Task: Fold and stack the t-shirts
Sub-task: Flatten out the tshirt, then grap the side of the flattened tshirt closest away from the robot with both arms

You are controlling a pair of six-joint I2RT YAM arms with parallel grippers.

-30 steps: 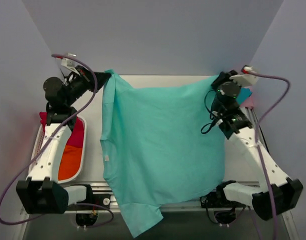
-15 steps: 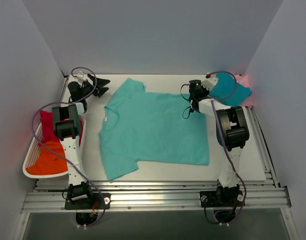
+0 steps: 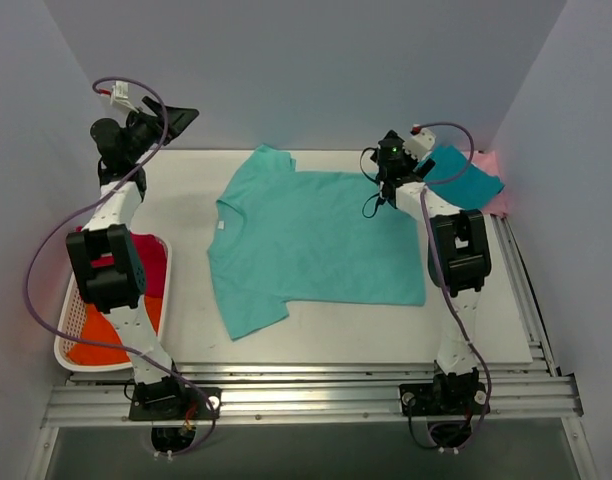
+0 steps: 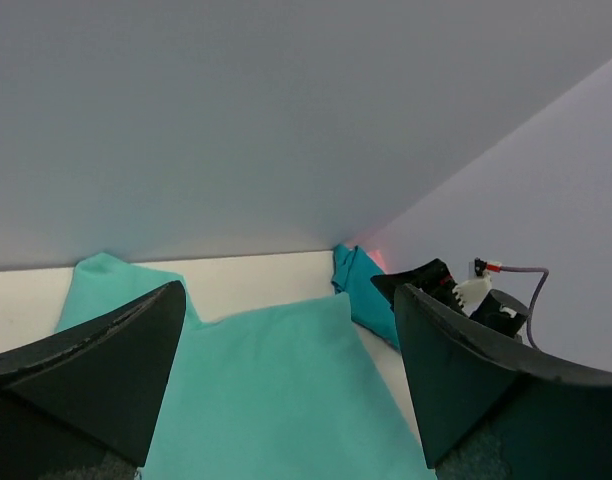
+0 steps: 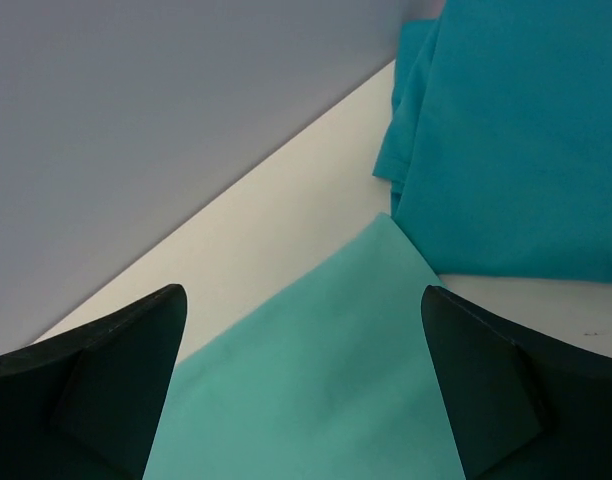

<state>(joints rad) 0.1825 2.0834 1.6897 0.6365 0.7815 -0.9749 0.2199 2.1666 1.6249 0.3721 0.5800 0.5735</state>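
Observation:
The light mint-green t-shirt (image 3: 311, 240) lies spread flat in the middle of the table, with one sleeve at the back left and one at the front left. My left gripper (image 3: 179, 117) hangs open and empty, raised near the back wall, left of the shirt. In the left wrist view its gripper (image 4: 286, 390) points roughly level, with the mint cloth (image 4: 266, 400) low in the picture. My right gripper (image 3: 382, 172) is open and empty just above the shirt's far right corner (image 5: 386, 240). A folded darker teal t-shirt (image 3: 468, 180) (image 5: 506, 150) lies at the back right, on a pale pink one (image 3: 498, 200).
A white mesh basket (image 3: 60, 345) stands at the left edge and holds a magenta-red shirt (image 3: 151, 265) and an orange one (image 3: 86, 340). Walls close in the back and both sides. The aluminium rail (image 3: 306, 395) runs along the near edge.
Both grippers have opened and let go of the mint-green shirt, which went from hanging stretched between them to lying flat. The left arm has moved away toward the back left corner.

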